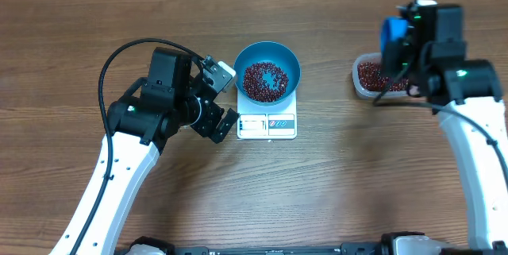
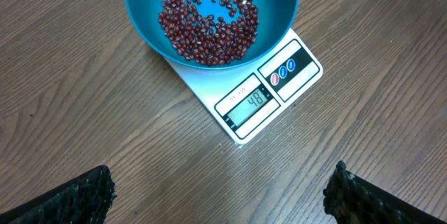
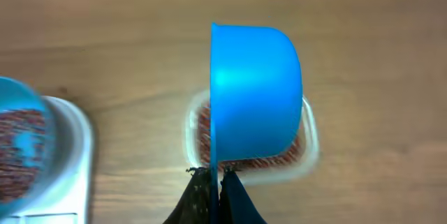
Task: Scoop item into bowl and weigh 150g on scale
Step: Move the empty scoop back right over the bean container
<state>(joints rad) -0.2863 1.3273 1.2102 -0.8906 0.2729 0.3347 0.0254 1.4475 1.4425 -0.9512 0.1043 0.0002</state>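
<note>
The blue bowl (image 1: pixel 268 73) stands on the white scale (image 1: pixel 267 125) and holds a layer of red-brown beans (image 1: pixel 264 80). In the left wrist view the bowl (image 2: pixel 140 15), the beans (image 2: pixel 209 20) and the scale (image 2: pixel 269 98) with its lit display lie ahead. My left gripper (image 1: pixel 224 97) (image 2: pixel 220 195) is open just left of the scale, with bare table between its fingers. My right gripper (image 1: pixel 399 48) (image 3: pixel 216 176) is shut on the handle of a small blue scoop (image 1: pixel 392 36) (image 3: pixel 255 91), held on its side above a clear tub of beans (image 1: pixel 373 77) (image 3: pixel 307 155).
The wooden table (image 1: pixel 341 183) stretches between the scale and the tub. In the right wrist view the bowl (image 3: pixel 21 147) and the scale (image 3: pixel 70 161) show blurred at the left edge.
</note>
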